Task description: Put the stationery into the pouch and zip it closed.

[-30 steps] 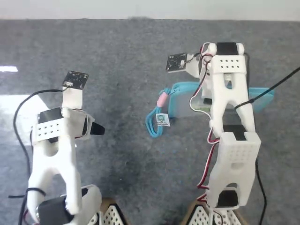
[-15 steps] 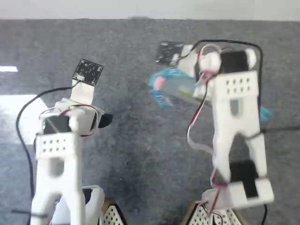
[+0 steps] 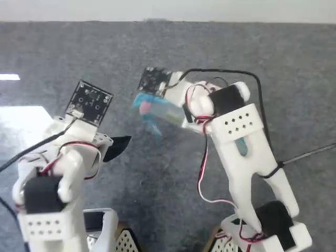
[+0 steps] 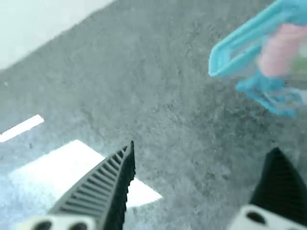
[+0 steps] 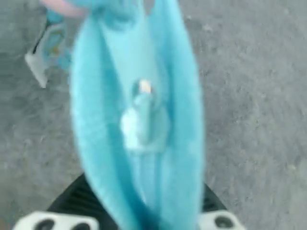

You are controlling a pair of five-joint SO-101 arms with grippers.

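Between the two arms, over the grey table (image 3: 157, 47), we find the turquoise pouch (image 3: 160, 109) pinched at one end in the right gripper (image 3: 181, 111), the jaws pressed onto its fabric. Along its top edge we see the zip pull (image 5: 142, 103), and at the far end a pink piece (image 4: 280, 48) with a blue cord (image 4: 268, 93) hanging down. Near that end the left gripper (image 4: 201, 153) hovers above the table, fingers spread wide and holding nothing.
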